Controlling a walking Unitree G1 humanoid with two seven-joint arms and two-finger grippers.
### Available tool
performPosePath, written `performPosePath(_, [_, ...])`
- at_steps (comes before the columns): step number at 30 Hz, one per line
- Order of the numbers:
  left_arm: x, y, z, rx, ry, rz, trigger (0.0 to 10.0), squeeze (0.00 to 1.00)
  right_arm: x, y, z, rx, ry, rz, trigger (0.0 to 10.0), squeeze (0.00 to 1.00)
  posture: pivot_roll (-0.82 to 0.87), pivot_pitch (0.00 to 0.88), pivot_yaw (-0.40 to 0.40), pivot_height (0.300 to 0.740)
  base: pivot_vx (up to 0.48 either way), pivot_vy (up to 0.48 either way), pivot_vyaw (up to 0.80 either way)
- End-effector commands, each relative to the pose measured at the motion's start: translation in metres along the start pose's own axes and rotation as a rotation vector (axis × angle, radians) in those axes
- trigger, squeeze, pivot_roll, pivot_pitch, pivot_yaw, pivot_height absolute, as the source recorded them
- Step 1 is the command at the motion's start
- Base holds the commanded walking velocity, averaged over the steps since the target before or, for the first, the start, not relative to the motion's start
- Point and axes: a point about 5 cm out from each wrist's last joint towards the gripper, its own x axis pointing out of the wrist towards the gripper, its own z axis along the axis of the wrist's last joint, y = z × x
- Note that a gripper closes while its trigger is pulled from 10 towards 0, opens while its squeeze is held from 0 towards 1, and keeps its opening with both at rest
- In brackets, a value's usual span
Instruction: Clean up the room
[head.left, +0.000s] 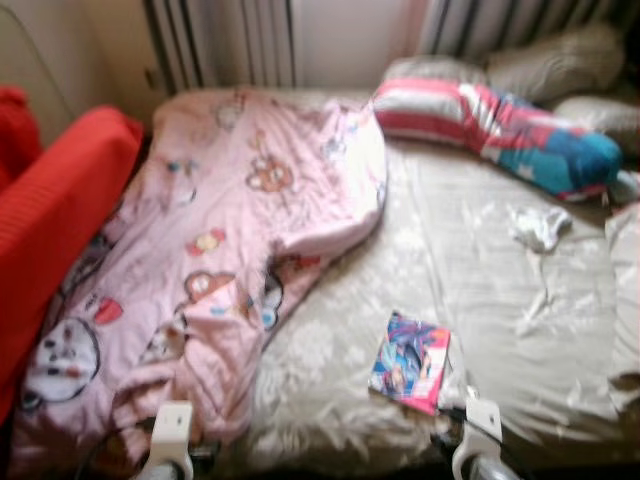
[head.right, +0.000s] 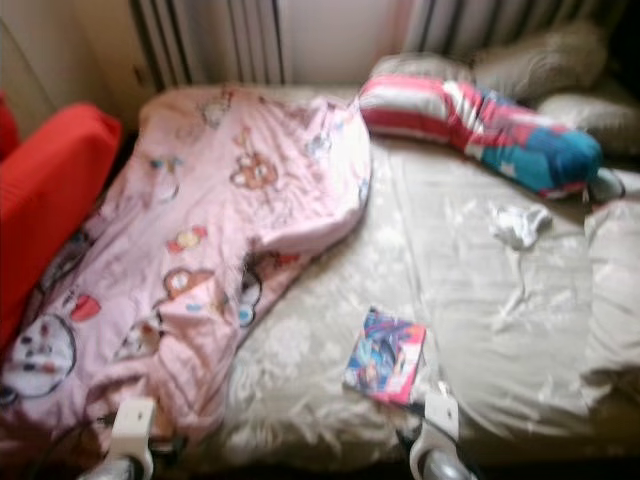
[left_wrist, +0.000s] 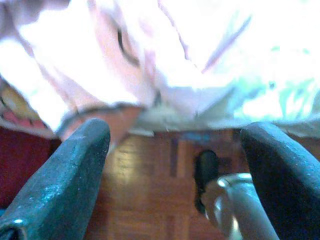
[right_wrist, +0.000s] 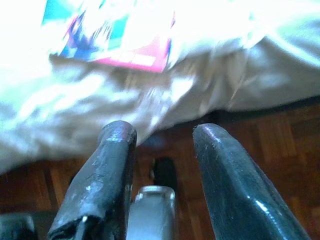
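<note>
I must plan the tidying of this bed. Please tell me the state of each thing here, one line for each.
Pink blanket: crumpled, covering the bed's left half, bottom edge bunched.
Book: closed, lying flat on the sheet near the bed's front edge.
Striped pillow: lying slanted at the head of the bed.
White cloth: crumpled on the sheet.
Beige sheet: wrinkled.
Left claw: open, empty.
Right claw: open, empty.

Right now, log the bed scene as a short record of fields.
bed sheet: beige, wrinkled
pink blanket: rumpled over the bed's left side
book: colourful, flat near the front edge
striped pillow: at the head
white cloth: crumpled, right side
left gripper: fingers open, below the blanket edge
right gripper: fingers open, below the book
</note>
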Motion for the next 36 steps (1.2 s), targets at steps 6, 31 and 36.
performPosePath(6, [0.002, -0.007, 0.012, 0.015, -0.069, -0.04, 10.0, 0.0, -0.002, -0.009, -0.005, 0.013, -0.019, -0.014, 10.0, 0.0, 0.14, 0.054, 0.0, 0.74, 0.0, 0.0, 0.0])
performPosePath(31, [-0.002, -0.02, 0.095, -0.053, -0.53, -0.078, 10.0, 0.0, -0.008, 0.004, 0.062, -0.001, -0.464, 0.061, 10.0, 0.0, 0.12, 0.051, -0.012, 0.74, 0.0, 0.0, 0.0])
performPosePath(36, [-0.002, -0.019, 0.098, -0.047, -0.544, -0.075, 10.0, 0.0, -0.008, 0.008, 0.062, 0.005, -0.473, 0.07, 10.0, 0.0, 0.12, 0.062, -0.011, 0.74, 0.0, 0.0, 0.0])
